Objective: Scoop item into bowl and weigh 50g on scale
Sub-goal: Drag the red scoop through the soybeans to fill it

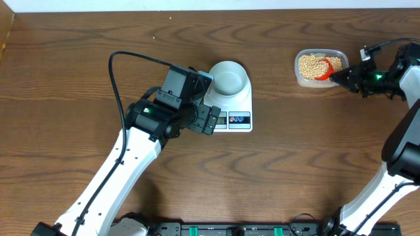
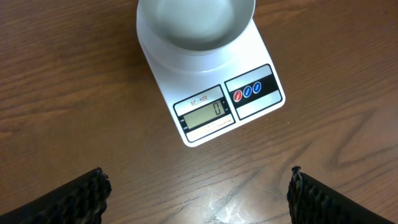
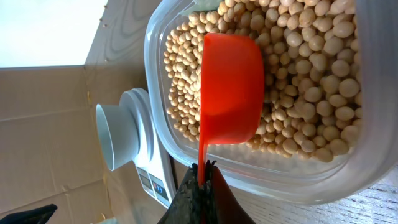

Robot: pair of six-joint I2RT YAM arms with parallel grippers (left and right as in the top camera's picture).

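Brown wood-grain worktop (image 1: 65,78) filled the overhead view, with a pale wall along its far edge.

Toward the far right corner, the right gripper (image 3: 200,171) was clamped shut on the thin handle of an orange-red scoop (image 3: 233,87). The scoop's long axis ran straight out from the jaws and pointed left, towards the middle of the worktop. Its cup lay inside a clear rounded-rectangular tub (image 3: 155,93), resting on the beads (image 3: 298,68). These small round tan beads filled the tub around and beyond the cup. Whether any sat inside the cup could not be told.

Well apart from the tub, near the middle of the worktop and towards its far edge, stood the white scale (image 1: 239,105). Its long axis ran from the far edge to the near edge, with the display and coloured buttons at the near end. The display read zero. A pale round bowl (image 1: 228,77) sat on the far half of the scale, upright, with no beads in it.

Just beside the scale's left edge hung the left gripper (image 2: 196,180), fingers spread wide and holding nothing, aimed at the display end. A black cable (image 1: 113,78) looped up from that arm. Only bare wood lay between the tub and the scale.
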